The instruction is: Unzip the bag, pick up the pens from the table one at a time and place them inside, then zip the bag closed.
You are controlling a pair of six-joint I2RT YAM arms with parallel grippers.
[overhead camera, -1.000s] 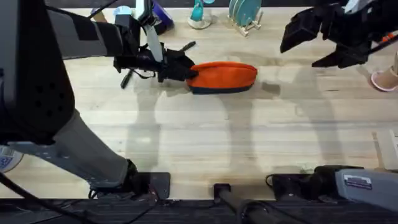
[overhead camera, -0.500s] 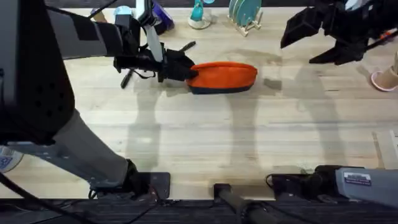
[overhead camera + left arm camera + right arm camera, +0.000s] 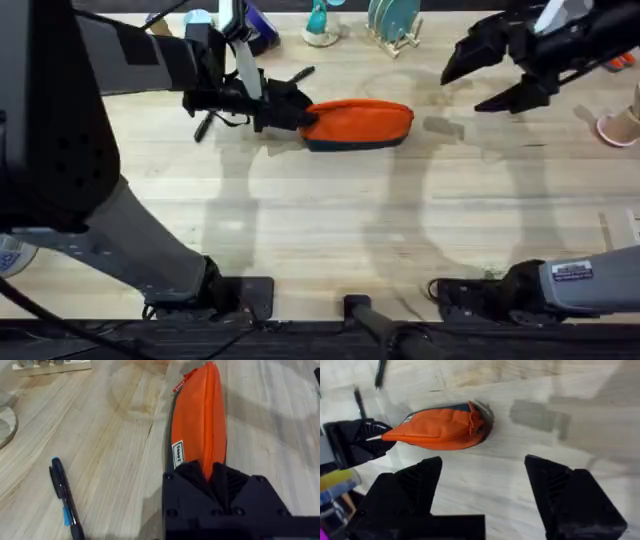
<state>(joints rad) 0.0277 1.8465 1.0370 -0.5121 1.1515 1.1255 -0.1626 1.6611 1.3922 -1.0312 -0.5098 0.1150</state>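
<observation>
Pouch point(image 3: 362, 124) of orange fabric, with a dark navy strip along its near edge, lies on the far middle of the light butcher-block table point(image 3: 330, 230), long axis running left to right. The left gripper point(image 3: 300, 112) is at the pouch's left end, its black fingers pressed together on the tip of the fabric there; in the left wrist view the orange cloth point(image 3: 197, 425) runs straight out from between the closed fingers point(image 3: 235, 485), with a small white label on its side and a red tab at its far end. The zipper along the top looks closed as far as can be seen.

Just left of that gripper a slim black pen point(image 3: 203, 127) lies on the wood, partly hidden by the arm; the left wrist view shows a dark pen with a blue clip point(image 3: 64, 497) near the pouch but apart from it. A second slim black pen point(image 3: 301, 74) lies just beyond the gripper, toward the far edge.

The right gripper point(image 3: 478, 82) hangs above the far right of the table, well apart from the pouch, its two black fingers spread wide and holding nothing. Its wrist view looks down past the parted fingers point(image 3: 555, 485) at the pouch point(image 3: 437, 427) and the left gripper clamped on it point(image 3: 362, 442).
</observation>
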